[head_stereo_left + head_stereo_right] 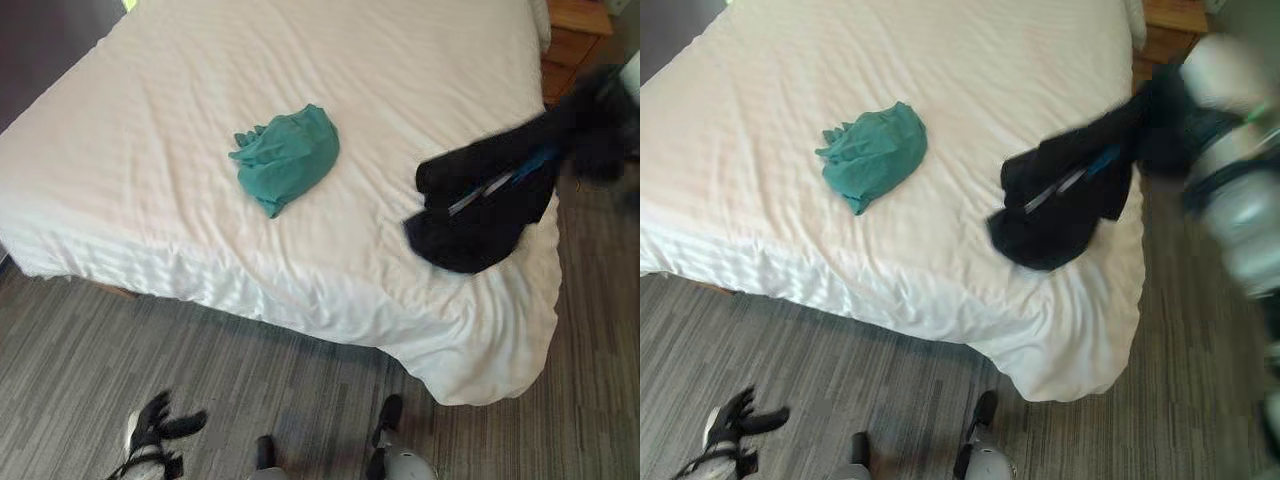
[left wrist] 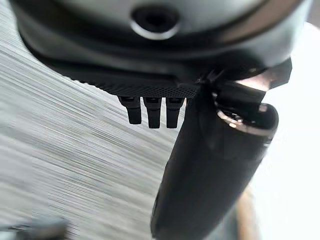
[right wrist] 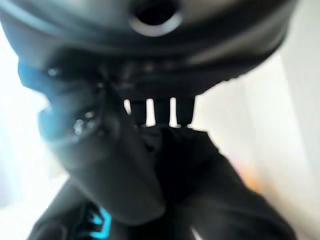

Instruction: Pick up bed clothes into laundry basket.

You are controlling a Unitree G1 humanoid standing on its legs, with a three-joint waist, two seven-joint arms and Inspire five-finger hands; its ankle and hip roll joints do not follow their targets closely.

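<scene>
Care with the lift matters most here, I judge: the black garment (image 1: pixel 480 205) trails in a long drape from the right hand (image 1: pixel 600 120) down across the right edge of the bed (image 1: pixel 300 60), so the arm should rise high enough to clear the mattress corner before swinging away, and the hold should stay firm, since slack cloth slips easily from a partial pinch. No basket is visible, so where the carry must end cannot be told from here. Dragging the cloth sideways across the sheet could pull the bedding with it; a lift straight up first looks safer.

In the right wrist view the right hand has its fingers (image 3: pixel 150 112) and thumb curled into the dark fabric, closed round a bunch of it, with a bright blue trim showing in the folds. The head views agree: the hand sits beyond the bed's right edge, near a wooden nightstand (image 1: pixel 575 40), with the garment's upper end gathered at it and the lower end lying on the sheet near the right front corner.

A green garment (image 1: pixel 287 157) lies crumpled near the middle of the bed, well apart from the black one and untouched.

The left hand (image 1: pixel 155 430) hangs low over the grey floor (image 1: pixel 100 340) in front of the bed, holding nothing, fingers loosely spread.
</scene>
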